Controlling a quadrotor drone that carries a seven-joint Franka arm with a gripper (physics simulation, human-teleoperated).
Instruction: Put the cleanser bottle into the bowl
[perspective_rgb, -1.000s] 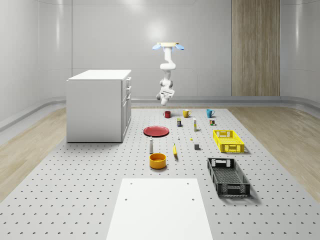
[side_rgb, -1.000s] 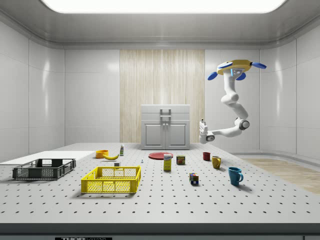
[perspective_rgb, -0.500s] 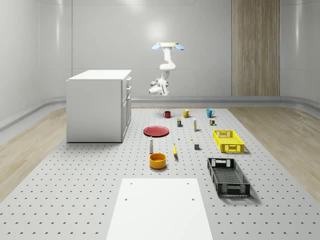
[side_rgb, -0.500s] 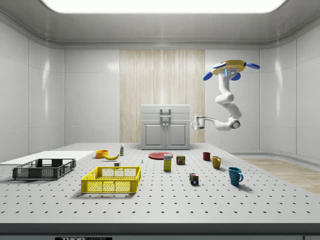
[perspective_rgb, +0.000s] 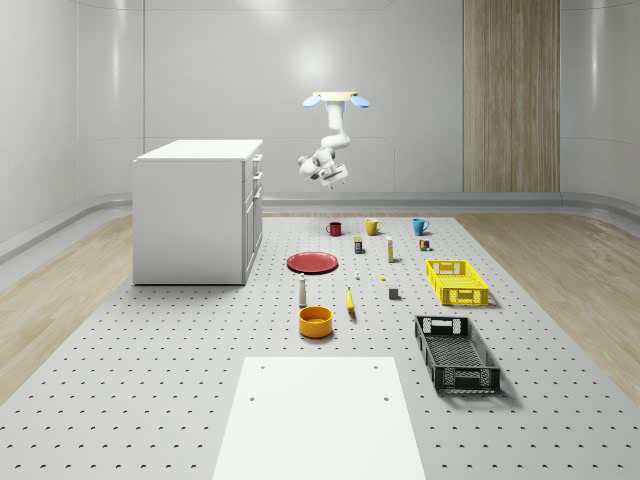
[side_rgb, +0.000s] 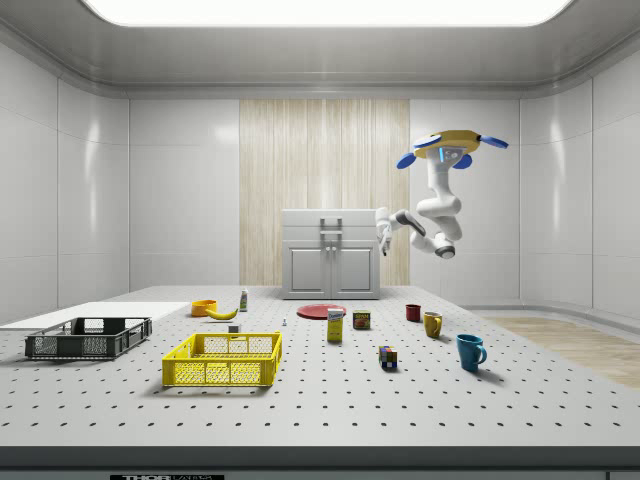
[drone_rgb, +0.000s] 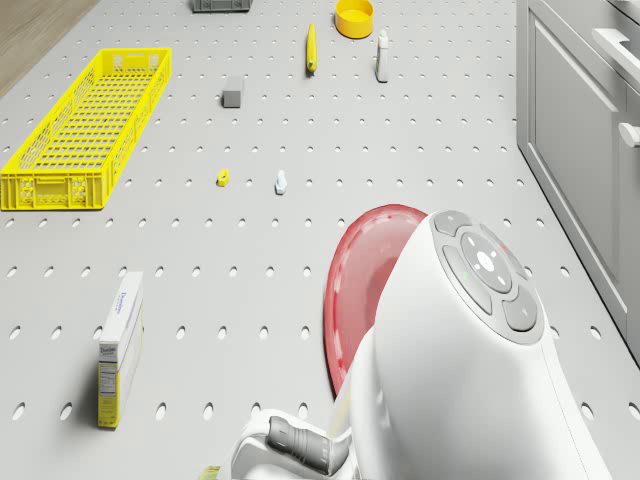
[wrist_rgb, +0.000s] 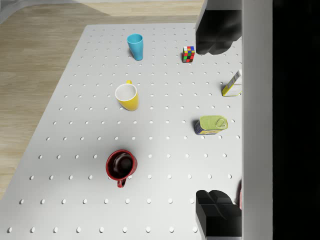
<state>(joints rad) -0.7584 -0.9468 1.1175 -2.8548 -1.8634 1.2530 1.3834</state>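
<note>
So the big picture first: the pegboard table (perspective_rgb: 150, 400) is a huge flat surface, with the white cabinet (perspective_rgb: 195, 210) as the only tall thing, over on the whole-scene view's left. The drone (perspective_rgb: 335, 98) hovers high above the far end of the table, roughly over the row of mugs and near the cabinet's far corner. Its arm is folded up, so the gripper (side_rgb: 381, 226) hangs well above everything, nowhere near the work. In the wrist view the two fingers sit wide apart with nothing between them, just the three mugs, the puzzle cube, a can and a box far below.

The cleanser bottle (perspective_rgb: 303, 291) stands upright just behind the orange bowl (perspective_rgb: 315, 321), a small gap between them, well apart from the gripper. The banana (perspective_rgb: 350, 300) lies just to the right of that pair, and the red plate (perspective_rgb: 312, 262) is farther back.

My guess is the bottle is light, stiff plastic, tall and skinny, so it'll tip easily and could be a bit slick. I'd grab it around the mid body, not the narrow cap.

There's plenty of room to come in from above. The cabinet edge is the one thing to steer clear of on the way down, and the bowl's rim needs clearing on the short hop over.
</note>
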